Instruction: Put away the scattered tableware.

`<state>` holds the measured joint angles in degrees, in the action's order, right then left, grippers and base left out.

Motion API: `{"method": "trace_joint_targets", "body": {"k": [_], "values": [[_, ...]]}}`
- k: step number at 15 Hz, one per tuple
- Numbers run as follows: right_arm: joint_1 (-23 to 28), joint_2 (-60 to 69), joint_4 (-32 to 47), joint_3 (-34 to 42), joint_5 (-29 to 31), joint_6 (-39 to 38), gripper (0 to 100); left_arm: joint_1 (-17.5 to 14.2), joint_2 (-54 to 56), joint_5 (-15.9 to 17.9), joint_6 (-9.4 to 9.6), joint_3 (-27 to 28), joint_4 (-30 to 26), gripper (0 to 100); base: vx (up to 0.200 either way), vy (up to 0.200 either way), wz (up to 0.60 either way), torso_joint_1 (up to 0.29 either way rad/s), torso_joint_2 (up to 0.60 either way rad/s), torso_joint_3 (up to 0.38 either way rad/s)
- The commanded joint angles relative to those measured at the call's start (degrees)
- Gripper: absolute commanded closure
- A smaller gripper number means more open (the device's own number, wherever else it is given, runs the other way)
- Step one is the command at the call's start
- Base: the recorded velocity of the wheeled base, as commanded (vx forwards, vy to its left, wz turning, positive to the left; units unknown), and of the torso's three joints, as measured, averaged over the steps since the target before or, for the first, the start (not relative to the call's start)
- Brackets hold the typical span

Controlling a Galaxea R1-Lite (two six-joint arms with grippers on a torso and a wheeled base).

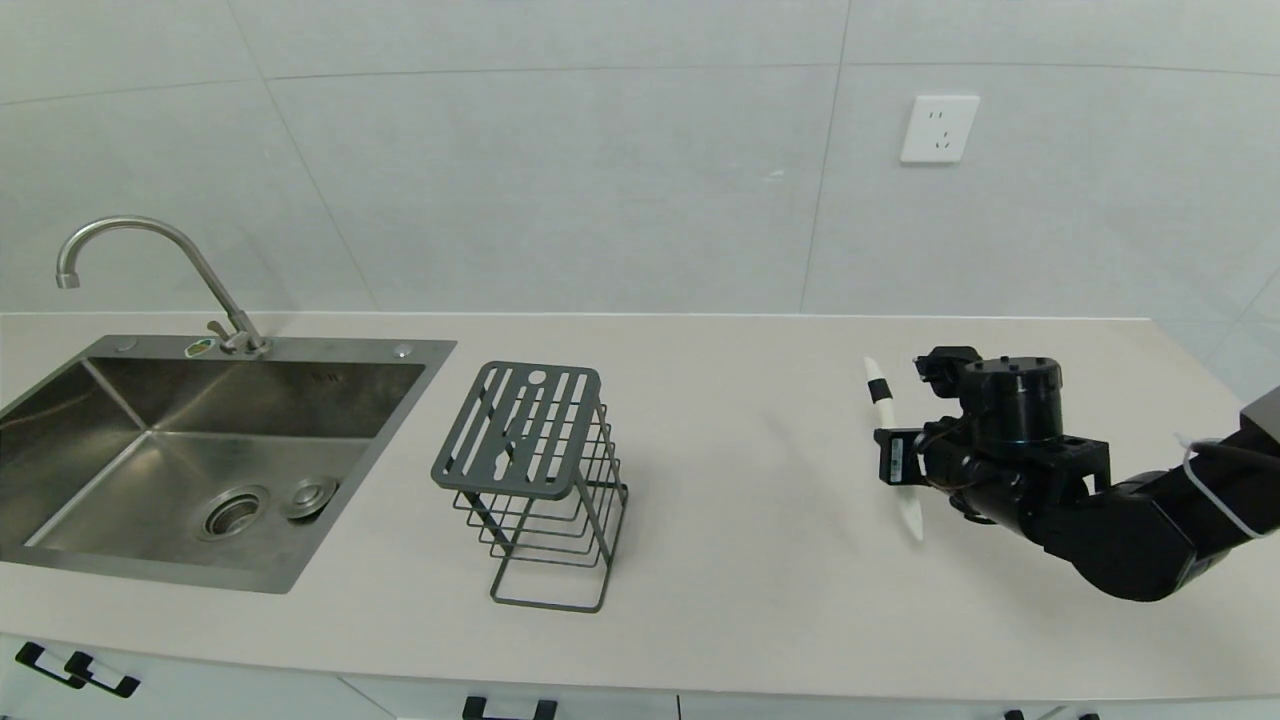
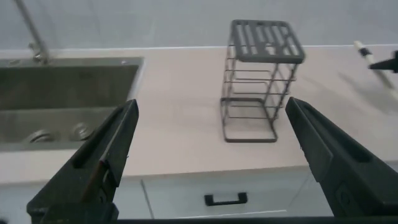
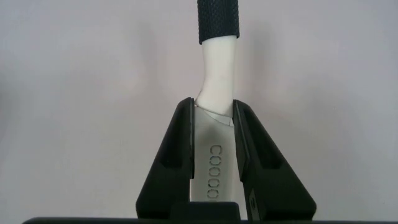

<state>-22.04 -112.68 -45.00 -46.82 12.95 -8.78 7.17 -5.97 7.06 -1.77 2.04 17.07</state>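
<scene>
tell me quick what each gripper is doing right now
Left gripper: open, holding nothing.
Right gripper: shut on the white utensil.

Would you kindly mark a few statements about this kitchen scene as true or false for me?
1. The right hand is shut on the knife. True.
2. The wire rack stands inside the sink. False: it stands on the counter, beside the sink.
3. The left hand is open and empty. True.
4. The knife sits in the wire rack's slots. False: the right hand holds it, well apart from the wire rack.
</scene>
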Motion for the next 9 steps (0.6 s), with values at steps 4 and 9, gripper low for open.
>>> {"method": "trace_joint_targets", "body": {"k": [4, 9], "values": [[0.60, 9.85, -0.09, 0.86, -6.88, 12.12, 100, 7.86, -19.08, 8.15, 2.73, 19.06, 0.95, 0, 0.000, 0.000, 0.00, 0.000, 0.00, 0.000], [0.51, 10.46, -2.99, 0.51, -15.41, 23.28, 100, 11.03, -36.13, 16.58, 11.61, 32.24, 1.57, 0, 0.000, 0.000, 0.00, 0.000, 0.00, 0.000]]}}
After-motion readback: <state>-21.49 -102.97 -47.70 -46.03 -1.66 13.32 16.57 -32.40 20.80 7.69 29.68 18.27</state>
